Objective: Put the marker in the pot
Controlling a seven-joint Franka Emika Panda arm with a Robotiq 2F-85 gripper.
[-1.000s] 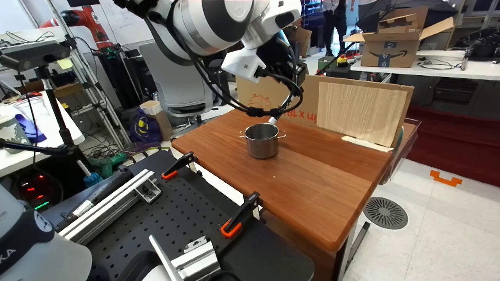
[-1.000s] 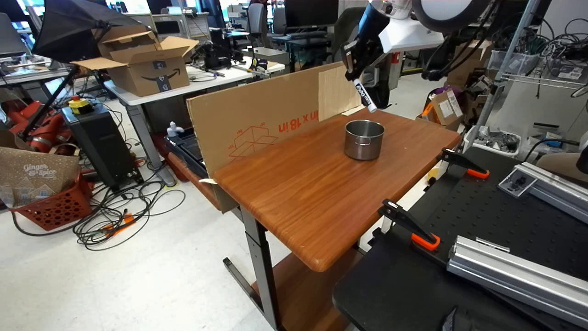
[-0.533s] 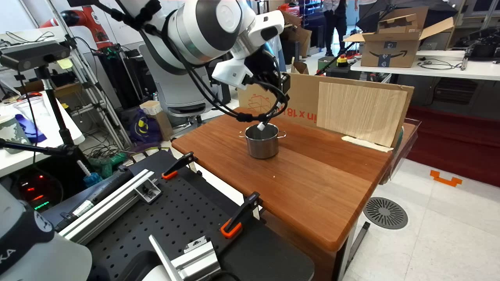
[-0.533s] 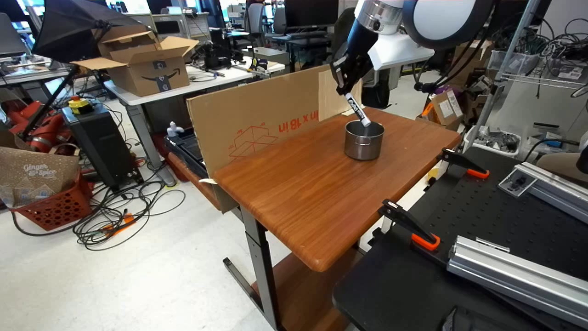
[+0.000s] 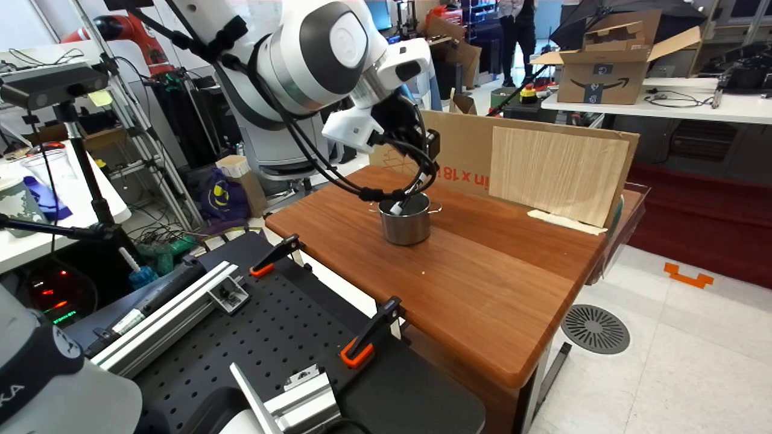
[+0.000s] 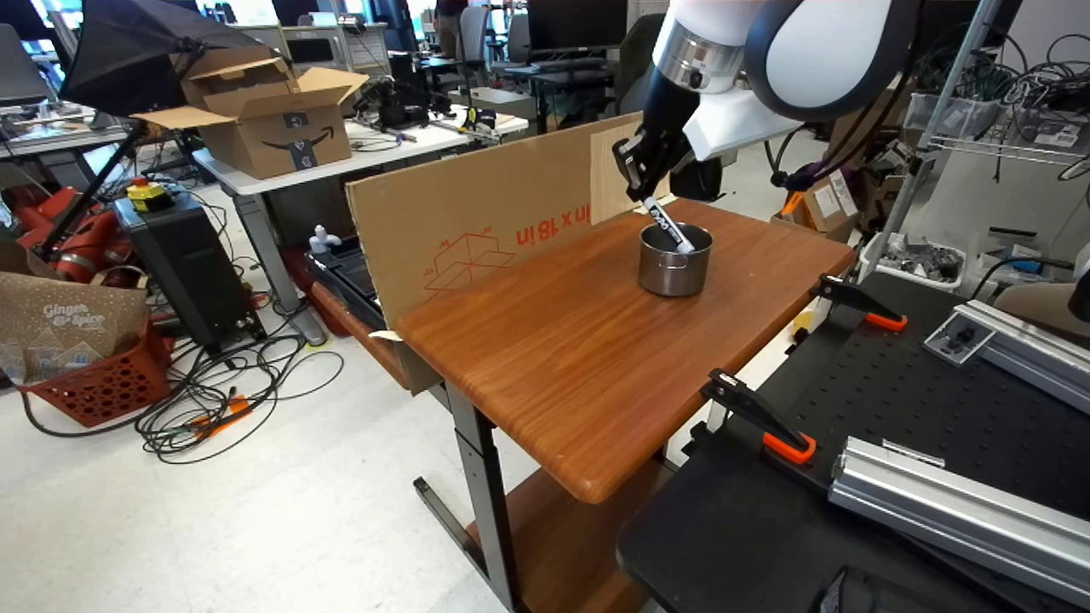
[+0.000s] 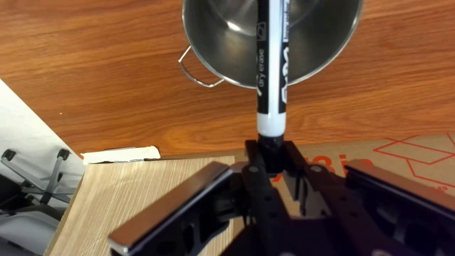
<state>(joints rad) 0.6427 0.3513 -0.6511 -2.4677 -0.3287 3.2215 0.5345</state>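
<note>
Black and white marker (image 7: 272, 76), silver pot (image 6: 673, 274), brown wood-grained table (image 6: 553, 340), red-printed tan cardboard (image 6: 485, 209)

Cannot follow marker (image 7: 272, 64) or pot (image 7: 231, 55) past the wrist view's edge at twelve o'clock. Cannot resolve the base of the gripper (image 7: 271, 151), blurred toward six. In an exterior view, can hardly tell it from dark cables (image 5: 372, 193).

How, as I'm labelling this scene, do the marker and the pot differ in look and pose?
The marker is slim, black and white; the pot is wide, silvery metal. The marker slants, held in the claw; the pot stands upright on the table. Both are roughly cylindrical.
</note>
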